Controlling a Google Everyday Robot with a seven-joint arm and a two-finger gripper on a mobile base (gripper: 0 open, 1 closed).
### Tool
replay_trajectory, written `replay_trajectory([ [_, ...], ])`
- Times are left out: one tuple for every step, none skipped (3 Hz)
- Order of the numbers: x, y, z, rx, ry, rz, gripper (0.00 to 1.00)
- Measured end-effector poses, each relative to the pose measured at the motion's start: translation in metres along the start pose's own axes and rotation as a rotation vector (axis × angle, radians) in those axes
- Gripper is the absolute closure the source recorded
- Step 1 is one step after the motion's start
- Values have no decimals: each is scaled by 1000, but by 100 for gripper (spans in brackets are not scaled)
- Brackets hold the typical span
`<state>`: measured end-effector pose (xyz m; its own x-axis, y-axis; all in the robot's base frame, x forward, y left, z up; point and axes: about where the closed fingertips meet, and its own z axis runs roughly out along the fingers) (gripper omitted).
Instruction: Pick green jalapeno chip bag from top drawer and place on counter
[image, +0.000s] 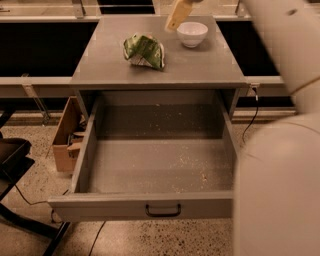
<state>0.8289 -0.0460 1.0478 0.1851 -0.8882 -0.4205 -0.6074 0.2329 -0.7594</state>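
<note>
The green jalapeno chip bag (144, 50) lies crumpled on the counter (200, 67), left of centre, apart from the gripper. The top drawer (155, 165) stands pulled fully open below, its crumb-speckled floor bare, black handle (163, 210) on the front panel. My gripper (178, 13) shows only as a yellowish finger at the top edge, lifted above the counter between the bag and the white bowl, holding nothing I can see. My white arm fills the right side of the view.
A white bowl (192, 33) stands at the counter's back right. A brown cardboard box (66, 137) sits on the floor left of the drawer. A black chair base (15, 165) is at the far left. A cable hangs right of the cabinet.
</note>
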Motion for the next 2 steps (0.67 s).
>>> replay_trajectory([
  [34, -69, -154, 330, 93, 78, 0],
  [37, -95, -288, 584, 158, 52, 0],
])
